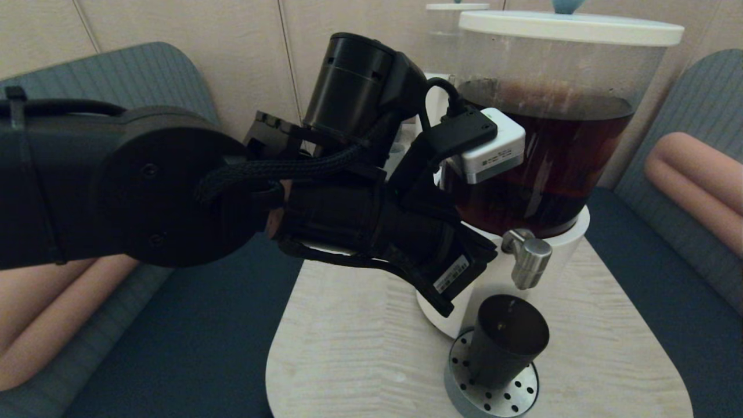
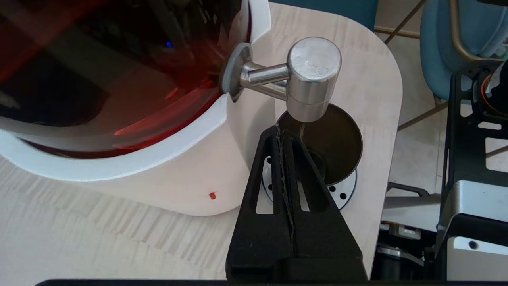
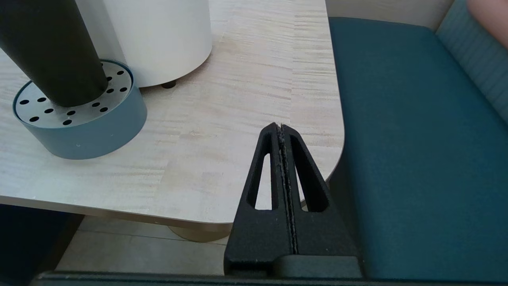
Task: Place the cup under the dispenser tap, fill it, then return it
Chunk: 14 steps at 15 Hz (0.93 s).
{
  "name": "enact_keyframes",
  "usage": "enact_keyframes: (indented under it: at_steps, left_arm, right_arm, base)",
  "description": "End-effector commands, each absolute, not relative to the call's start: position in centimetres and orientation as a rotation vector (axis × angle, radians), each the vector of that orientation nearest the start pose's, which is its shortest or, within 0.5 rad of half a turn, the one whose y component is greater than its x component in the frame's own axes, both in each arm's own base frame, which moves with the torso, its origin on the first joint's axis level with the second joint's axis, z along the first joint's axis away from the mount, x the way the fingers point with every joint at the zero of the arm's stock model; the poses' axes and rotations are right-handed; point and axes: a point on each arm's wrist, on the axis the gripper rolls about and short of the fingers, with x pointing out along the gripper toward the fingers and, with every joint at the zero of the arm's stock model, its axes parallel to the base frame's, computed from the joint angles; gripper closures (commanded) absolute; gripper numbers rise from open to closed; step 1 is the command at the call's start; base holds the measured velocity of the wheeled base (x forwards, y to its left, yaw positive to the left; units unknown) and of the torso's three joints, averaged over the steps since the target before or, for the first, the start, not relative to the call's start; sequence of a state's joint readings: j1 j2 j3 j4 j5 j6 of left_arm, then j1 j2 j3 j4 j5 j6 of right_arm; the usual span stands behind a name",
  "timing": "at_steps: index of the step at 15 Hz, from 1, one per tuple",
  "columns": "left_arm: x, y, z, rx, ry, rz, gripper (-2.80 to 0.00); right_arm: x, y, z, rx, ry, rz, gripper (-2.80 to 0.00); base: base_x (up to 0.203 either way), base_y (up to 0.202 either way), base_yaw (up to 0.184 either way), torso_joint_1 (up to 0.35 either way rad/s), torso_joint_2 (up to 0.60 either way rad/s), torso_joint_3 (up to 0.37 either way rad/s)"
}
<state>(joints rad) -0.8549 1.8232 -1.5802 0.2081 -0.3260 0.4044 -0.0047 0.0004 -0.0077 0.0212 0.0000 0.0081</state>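
The dark tapered cup (image 1: 506,347) stands upright on a round perforated drip tray (image 1: 493,397), directly beneath the brushed-steel dispenser tap (image 1: 529,257). The tap juts from the white base of the big dispenser (image 1: 545,151), which holds dark brown liquid. In the left wrist view my left gripper (image 2: 279,129) is shut and empty, its tips just short of the cup (image 2: 333,143) and below the tap (image 2: 313,77). My right gripper (image 3: 280,127) is shut on nothing, low by the table's corner, well away from the cup (image 3: 51,51). I see a thin stream from the tap.
The left arm (image 1: 232,191) fills the left half of the head view. A second dispenser with a clear tank (image 1: 447,40) stands behind the big one. The pale wood table (image 1: 360,348) is flanked by dark blue seats (image 3: 416,139) with pink cushions (image 1: 696,180).
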Motion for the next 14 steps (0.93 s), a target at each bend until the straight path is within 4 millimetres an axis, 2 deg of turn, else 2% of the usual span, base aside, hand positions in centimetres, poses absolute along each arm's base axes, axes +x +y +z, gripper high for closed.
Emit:
enact_keyframes:
  at_steps: [1, 14]
  left_arm:
    - [22.8, -27.4, 27.4, 0.478, 0.224, -1.246, 0.00]
    - [23.5, -29.5, 26.7, 0.478, 0.198, -1.250, 0.00]
  right_arm:
    - [-2.4, 0.0, 7.5, 0.008, 0.012, -0.005, 0.00]
    - [-2.4, 0.0, 7.5, 0.008, 0.012, -0.005, 0.00]
  base:
    - [0.000, 0.000, 0.000, 0.000, 0.00, 0.000]
    - [0.000, 0.000, 0.000, 0.000, 0.00, 0.000]
